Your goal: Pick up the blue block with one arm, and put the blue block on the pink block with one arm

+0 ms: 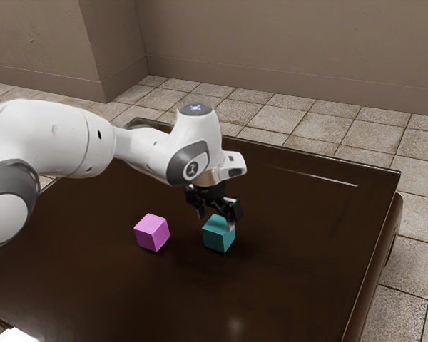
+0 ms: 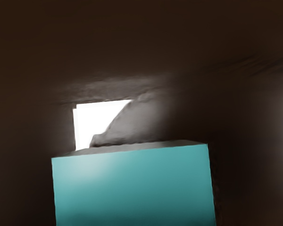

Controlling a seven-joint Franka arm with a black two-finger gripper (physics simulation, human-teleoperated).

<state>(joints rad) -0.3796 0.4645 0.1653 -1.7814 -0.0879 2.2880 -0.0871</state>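
Observation:
The blue block [image 1: 218, 235], teal-blue in colour, rests on the dark table [image 1: 321, 235] near its middle. My gripper [image 1: 217, 216] hangs directly over it, open, with its black fingers [image 1: 234, 211] spread to either side of the block's top edge. The pink block [image 1: 151, 232] sits on the table a short way toward the exterior view's left of the blue one, apart from it. In the wrist view the blue block [image 2: 132, 186] looms large right under my hand.
The glossy dark table has free surface all around the two blocks; its far and right edges drop to a tiled floor [image 1: 414, 214]. A beige wall [image 1: 285, 43] runs behind. My white arm [image 1: 93, 149] reaches in from the exterior view's left.

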